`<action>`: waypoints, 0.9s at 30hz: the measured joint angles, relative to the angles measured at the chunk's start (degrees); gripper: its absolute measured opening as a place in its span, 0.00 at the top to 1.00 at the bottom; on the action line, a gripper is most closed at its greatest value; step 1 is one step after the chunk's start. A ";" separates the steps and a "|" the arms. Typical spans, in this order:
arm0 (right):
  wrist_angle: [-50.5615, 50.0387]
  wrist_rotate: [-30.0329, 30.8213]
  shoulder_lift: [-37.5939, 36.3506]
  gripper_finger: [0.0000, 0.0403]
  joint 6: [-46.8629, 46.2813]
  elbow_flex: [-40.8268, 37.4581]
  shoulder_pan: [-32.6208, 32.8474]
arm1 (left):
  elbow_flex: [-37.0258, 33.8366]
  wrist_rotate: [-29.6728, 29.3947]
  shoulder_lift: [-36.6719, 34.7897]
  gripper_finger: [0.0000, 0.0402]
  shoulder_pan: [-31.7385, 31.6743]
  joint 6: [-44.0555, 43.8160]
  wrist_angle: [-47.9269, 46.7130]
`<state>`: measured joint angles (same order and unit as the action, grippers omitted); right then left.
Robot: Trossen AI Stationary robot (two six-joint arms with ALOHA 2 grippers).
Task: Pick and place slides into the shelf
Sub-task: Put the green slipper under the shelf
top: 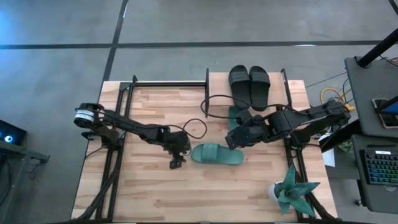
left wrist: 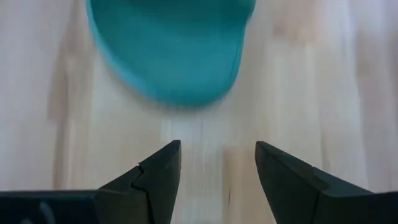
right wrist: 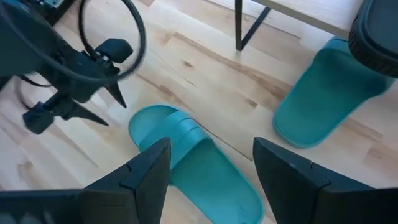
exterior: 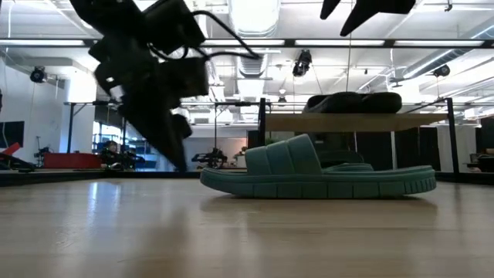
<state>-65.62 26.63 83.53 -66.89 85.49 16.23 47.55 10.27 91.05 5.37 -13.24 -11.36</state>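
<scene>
low view: teal slide (exterior: pixel 320 176) lies flat, wide ribbed strap.

2 slides (top: pixel 249 85) on the shelf (top: pixel 216 83) top, 1 slide (top: pixel 216 154) on table (top: pixel 149 193) (mid), another (top: pixel 236 116) under shelf
</scene>
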 joint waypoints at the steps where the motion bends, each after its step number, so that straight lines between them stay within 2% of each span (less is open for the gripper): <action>1: 0.03 0.00 0.02 0.46 -0.16 -0.27 0.00 | -0.09 -0.03 0.33 0.52 -0.01 0.03 1.92; 9: 0.15 -0.07 0.04 0.46 -2.77 -1.81 0.00 | 0.18 -0.24 6.23 0.52 -0.67 0.34 10.65; 16: 0.20 -0.04 0.04 0.46 -2.96 -1.84 0.02 | 3.44 -6.08 9.63 0.52 -1.82 1.49 14.30; 20: 0.19 -0.02 0.04 0.46 -3.00 -2.03 0.02 | 6.40 -6.13 11.82 0.52 -2.48 1.60 20.92; 27: -0.10 -0.06 0.04 0.46 -3.00 -2.05 0.04 | 14.07 -6.32 19.01 0.52 -2.89 1.57 21.41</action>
<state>-65.72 26.57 83.57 -69.89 83.44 16.27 61.62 3.95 110.06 2.48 -11.67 10.05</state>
